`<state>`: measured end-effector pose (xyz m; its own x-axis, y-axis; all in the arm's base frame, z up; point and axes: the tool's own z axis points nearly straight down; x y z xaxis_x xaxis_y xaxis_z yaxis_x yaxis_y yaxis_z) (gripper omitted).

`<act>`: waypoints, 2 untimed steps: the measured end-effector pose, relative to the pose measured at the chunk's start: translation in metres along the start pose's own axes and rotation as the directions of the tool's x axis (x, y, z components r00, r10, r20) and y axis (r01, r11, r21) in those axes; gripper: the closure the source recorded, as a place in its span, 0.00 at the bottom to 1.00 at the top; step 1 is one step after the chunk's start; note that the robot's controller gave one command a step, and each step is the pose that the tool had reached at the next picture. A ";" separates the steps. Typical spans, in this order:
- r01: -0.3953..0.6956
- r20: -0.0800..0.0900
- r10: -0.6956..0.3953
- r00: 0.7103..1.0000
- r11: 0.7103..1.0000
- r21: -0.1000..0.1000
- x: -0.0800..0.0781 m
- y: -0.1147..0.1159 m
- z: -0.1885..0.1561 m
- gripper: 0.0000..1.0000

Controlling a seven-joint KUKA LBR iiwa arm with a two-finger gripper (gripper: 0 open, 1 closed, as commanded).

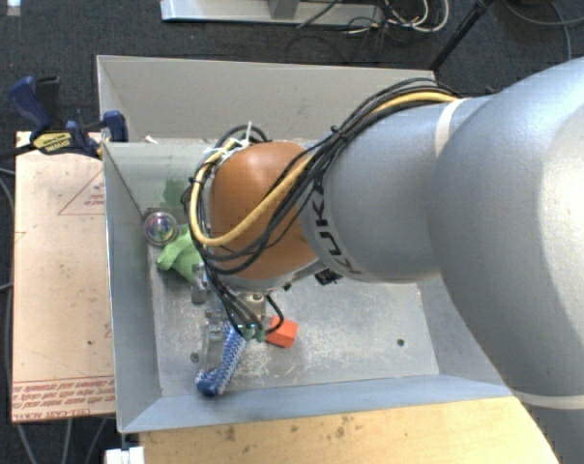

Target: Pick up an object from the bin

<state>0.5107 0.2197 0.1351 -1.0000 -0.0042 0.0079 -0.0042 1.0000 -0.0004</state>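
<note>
Camera view is looking down on the bin (369,332), whose grey floor is showing scuffs and pale grit along the near wall. The arm (456,191) is reaching in from the right, its orange cover (258,211) and looped cables hanging over the bin's left half.

The gripper (215,341) is pointing down at the near left corner, just above the upper end of a blue-and-white patterned strip (221,365). That strip is lying tilted against the near wall. Whether the gripper is spread, closed or pinching the strip cannot be told.

An orange block (285,333) is sitting just right of the gripper. A green thing (179,251) and a shiny ball (160,225) are resting by the left wall.

Outside the bin, dark carpet (79,27) is covering the room's floor, with loose cords (408,3) and a metal base (263,6) lying beyond the far wall.
</note>
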 end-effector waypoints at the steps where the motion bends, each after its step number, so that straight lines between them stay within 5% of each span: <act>1: 0.131 0.018 -0.131 0.991 0.991 -0.001 0.023 -0.057 0.065 0.00; 2: 0.136 0.007 -0.136 0.991 0.991 -0.001 0.026 -0.055 0.066 1.00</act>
<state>0.4841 0.1647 0.0695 -0.9902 -0.1400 0.0007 -0.1400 0.9902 0.0015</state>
